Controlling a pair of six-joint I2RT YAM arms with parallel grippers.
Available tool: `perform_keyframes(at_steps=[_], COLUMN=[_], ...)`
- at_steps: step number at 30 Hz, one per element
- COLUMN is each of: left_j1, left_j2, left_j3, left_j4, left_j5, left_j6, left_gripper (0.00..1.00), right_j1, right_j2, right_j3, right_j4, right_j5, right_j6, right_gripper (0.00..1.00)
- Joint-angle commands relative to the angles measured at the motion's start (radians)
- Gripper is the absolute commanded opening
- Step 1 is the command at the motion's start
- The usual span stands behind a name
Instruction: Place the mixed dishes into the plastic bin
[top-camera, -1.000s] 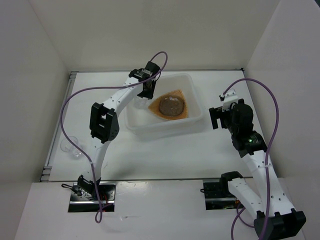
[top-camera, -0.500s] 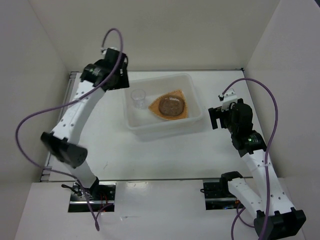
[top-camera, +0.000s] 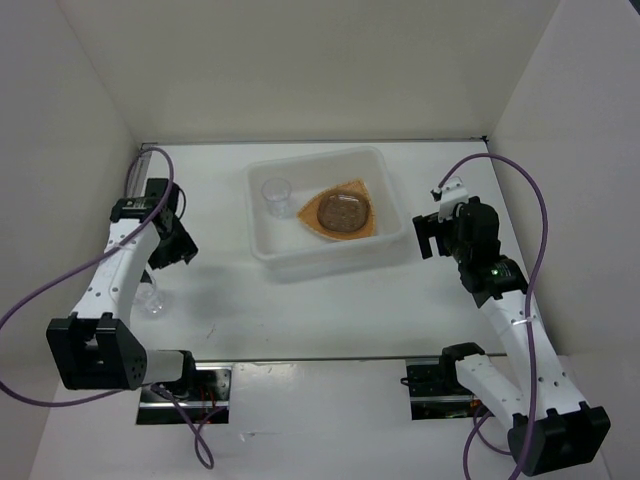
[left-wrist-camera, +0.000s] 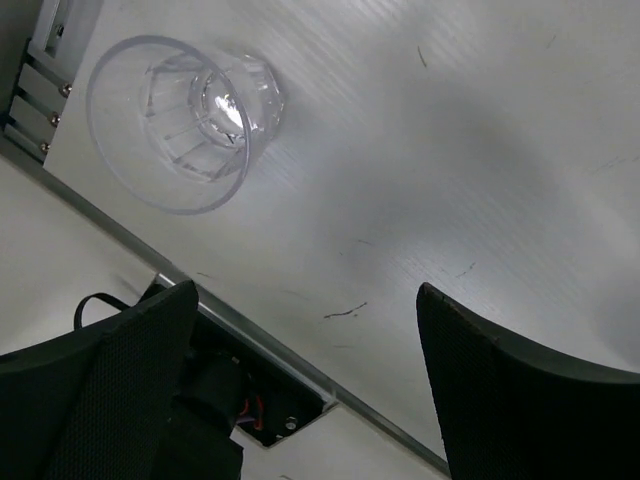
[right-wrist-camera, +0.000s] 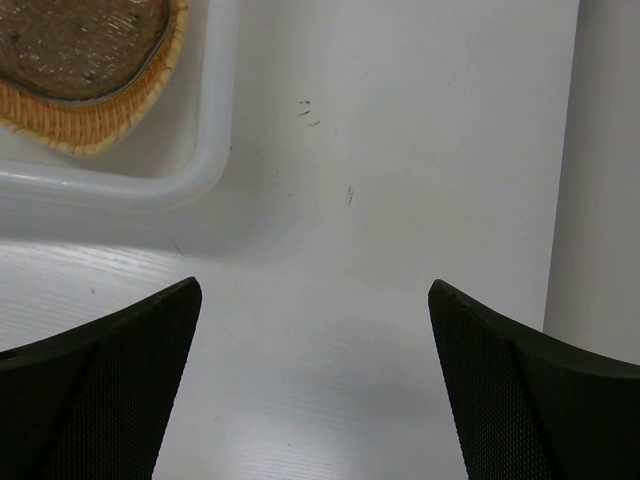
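Observation:
The plastic bin (top-camera: 262, 248) stands mid-table. In it lie the orange-tan ribbed plate (top-camera: 363, 190), a grey-brown plate (top-camera: 342, 211) on top of it, and an upright clear cup (top-camera: 276, 195). Another clear cup (top-camera: 152, 301) stands on the table at the left; in the left wrist view this cup (left-wrist-camera: 185, 110) is upright, mouth toward the camera. My left gripper (top-camera: 168, 250) (left-wrist-camera: 305, 292) hangs open just beyond it, with nothing between its fingers. My right gripper (top-camera: 424, 236) (right-wrist-camera: 312, 288) is open and empty beside the bin's right end (right-wrist-camera: 215, 120), with the orange plate (right-wrist-camera: 95, 128) in view.
A metal rail (top-camera: 137, 175) (left-wrist-camera: 35, 95) runs along the table's left edge, close to the cup on the table. White walls enclose the left, back and right sides. The left arm's base mount (left-wrist-camera: 250, 400) sits at the near edge.
My left arm has swung from over the bin out to the table's left side, and its jaws have opened. A clear cup now stands in the bin. The right arm has barely shifted.

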Motion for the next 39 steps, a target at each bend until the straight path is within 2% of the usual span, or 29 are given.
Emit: perform_keyframes(at_steps=[1, 4, 9, 12, 24, 25, 27, 28, 29, 30, 34, 36, 37, 39], left_j1=[0.077, 0.156, 0.282, 0.296, 0.315, 0.315, 0.315, 0.315, 0.315, 0.315, 0.315, 0.315, 0.315, 0.301], left_j2=[-0.054, -0.023, 0.044, 0.066, 0.241, 0.25, 0.274, 0.274, 0.287, 0.296, 0.272, 0.175, 0.072, -0.001], left_j3=[0.016, 0.007, -0.053, -0.084, -0.093, -0.093, -0.093, -0.093, -0.093, -0.083, -0.026, 0.054, 0.075, 0.112], left_j4=[0.066, 0.105, 0.217, 0.271, 0.343, 0.352, 0.353, 0.353, 0.362, 0.362, 0.353, 0.374, 0.414, 0.583], left_j5=[0.03, 0.041, 0.165, 0.199, 0.223, 0.223, 0.223, 0.223, 0.223, 0.234, 0.263, 0.312, 0.353, 0.625], left_j6=[0.009, 0.018, 0.044, 0.056, 0.085, 0.085, 0.085, 0.085, 0.096, 0.096, 0.105, 0.079, 0.079, 0.101], left_gripper=[0.96, 0.99, 0.99, 0.99, 0.79, 0.76, 0.56, 0.37, 0.22, 0.0, 0.0, 0.0, 0.0, 0.0], right_j1=[0.007, 0.007, 0.007, 0.007, 0.007, 0.007, 0.007, 0.007, 0.007, 0.007, 0.007, 0.007, 0.007, 0.007], right_j2=[0.001, -0.021, -0.03, -0.039, -0.039, -0.039, -0.039, -0.039, -0.039, -0.048, -0.048, -0.048, -0.048, -0.039], right_j3=[-0.012, -0.012, -0.012, -0.012, -0.012, -0.012, -0.012, -0.012, -0.012, -0.021, -0.021, -0.021, -0.021, -0.021], right_j4=[0.033, 0.033, 0.033, 0.033, 0.042, 0.042, 0.042, 0.042, 0.042, 0.042, 0.042, 0.042, 0.042, 0.042], right_j5=[-0.007, 0.003, 0.012, 0.012, 0.021, 0.021, 0.021, 0.021, 0.021, 0.021, 0.03, 0.03, 0.03, 0.03], right_j6=[-0.012, -0.012, -0.012, -0.012, -0.012, -0.012, -0.012, -0.012, -0.012, -0.012, -0.012, -0.012, -0.012, -0.012], right_gripper=[0.99, 0.99, 0.99, 0.99, 0.99, 0.99, 0.99, 0.99, 0.99, 0.99, 0.99, 0.99, 0.99, 0.99])
